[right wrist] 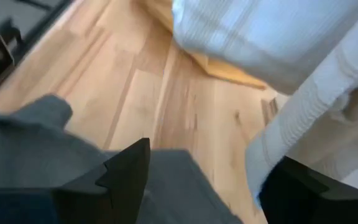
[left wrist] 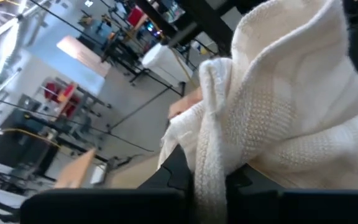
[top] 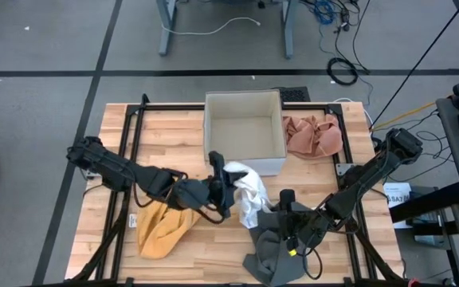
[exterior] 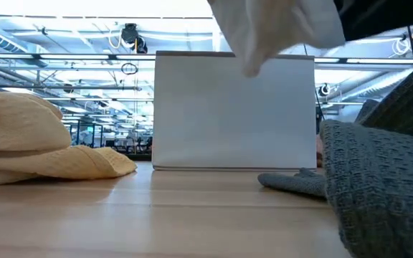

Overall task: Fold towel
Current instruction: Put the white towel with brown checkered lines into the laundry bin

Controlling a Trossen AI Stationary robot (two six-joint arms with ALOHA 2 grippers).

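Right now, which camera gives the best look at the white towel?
The high view: it shows the whole white towel hanging from the left gripper beside the gray towel. The left wrist view shows only close-up weave, the low view a hanging corner, the right wrist view an edge.

Right claw (right wrist: 201, 180), fingers (right wrist: 126, 171) spread, above grey towel (right wrist: 23, 134) on wooden tabletop (right wrist: 123, 68); white towel (right wrist: 316, 124) alongside.

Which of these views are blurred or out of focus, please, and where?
Right wrist view: smeared throughout, the white towel and grey towel soft. Left wrist view: towel weave sharp, room behind blurred. Low view: white towel hanging at the top soft, grey weave crisp. High view: evenly sharp.
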